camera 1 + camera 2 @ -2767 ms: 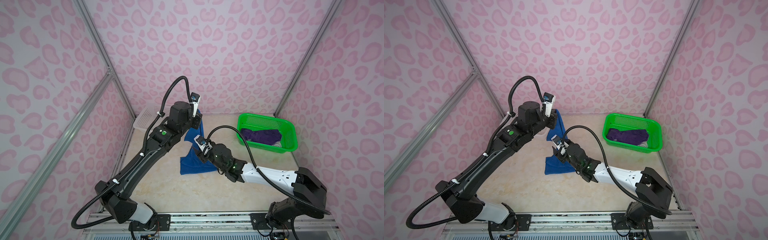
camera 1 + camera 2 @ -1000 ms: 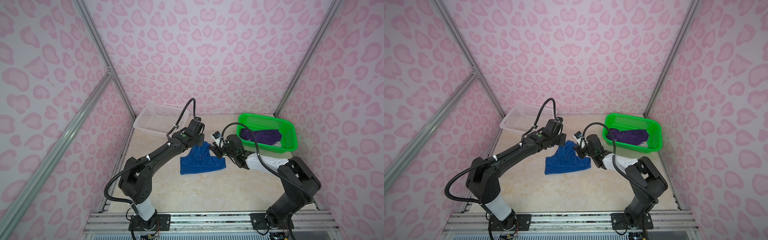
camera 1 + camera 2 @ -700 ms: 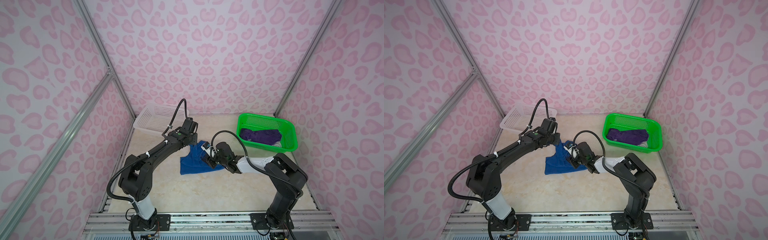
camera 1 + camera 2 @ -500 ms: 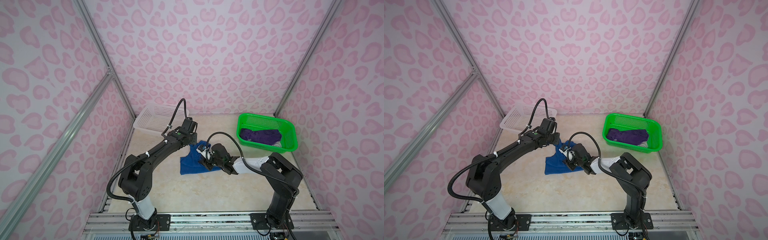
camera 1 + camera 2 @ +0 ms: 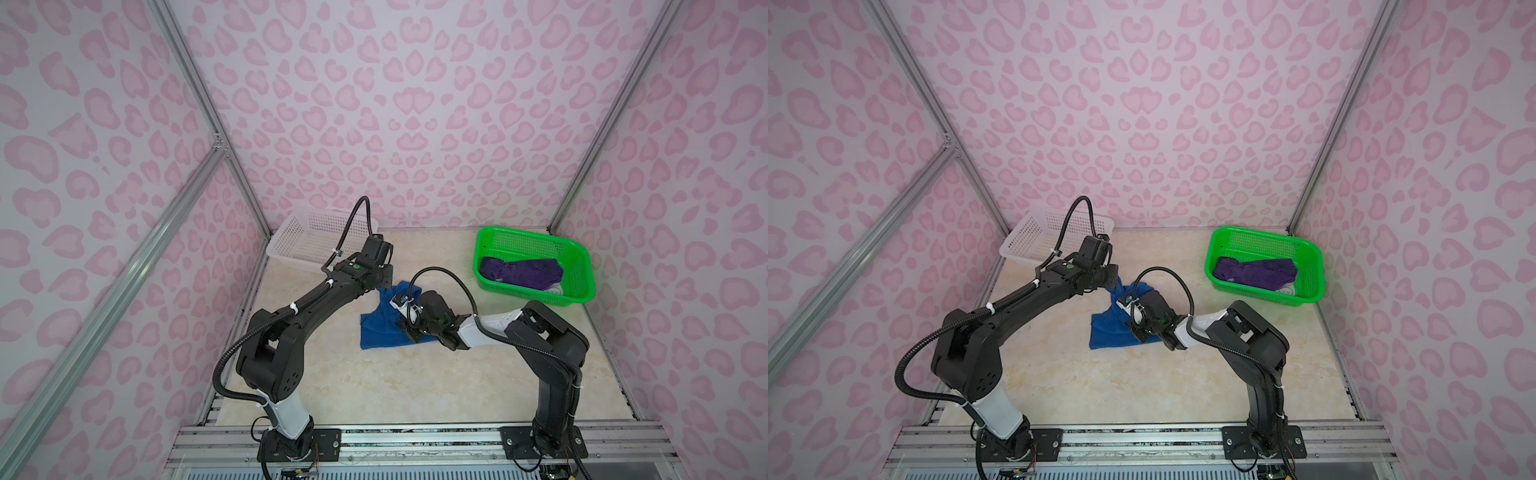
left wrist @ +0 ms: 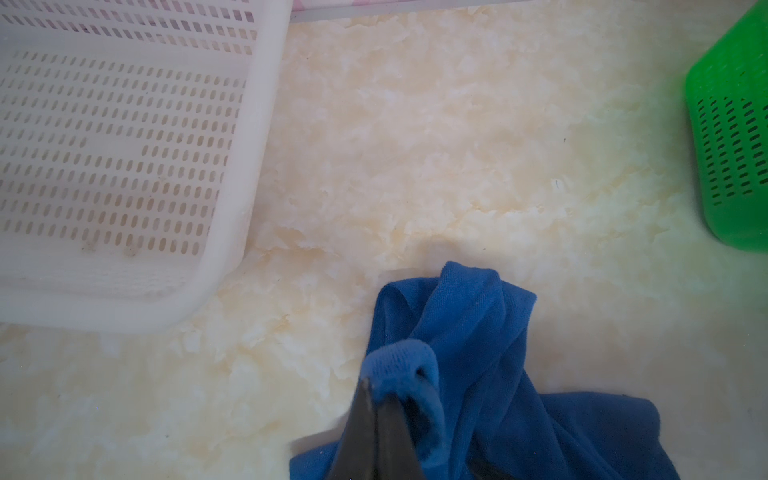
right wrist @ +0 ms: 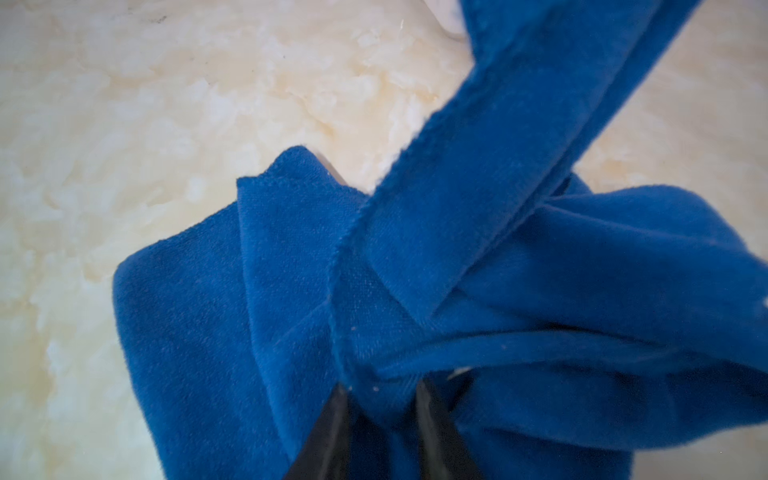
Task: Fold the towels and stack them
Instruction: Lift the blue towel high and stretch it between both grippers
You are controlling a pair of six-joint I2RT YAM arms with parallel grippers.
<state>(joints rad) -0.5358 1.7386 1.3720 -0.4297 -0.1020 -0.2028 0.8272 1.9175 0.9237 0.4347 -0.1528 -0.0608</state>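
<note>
Left tool (image 6: 374, 395) is seen pressed together on a raised corner of the blue towel (image 5: 376, 332), and the right tool (image 7: 380, 386) is closing at a bunched fold of the same cloth. A cream marbled worktop (image 5: 374, 386) is enclosed by pink-blotched walls (image 5: 415, 124) framed with metal posts (image 5: 201, 95). The blue towel is spread crumpled mid-worktop, between the two arms. A white basket (image 5: 307, 241) is set at the far left corner and a green basket (image 5: 579, 266) at the far right, with a purple towel (image 5: 523, 272) heaped inside the green one. In both top views part of the blue towel is hidden by the right wrist and its cable.
</note>
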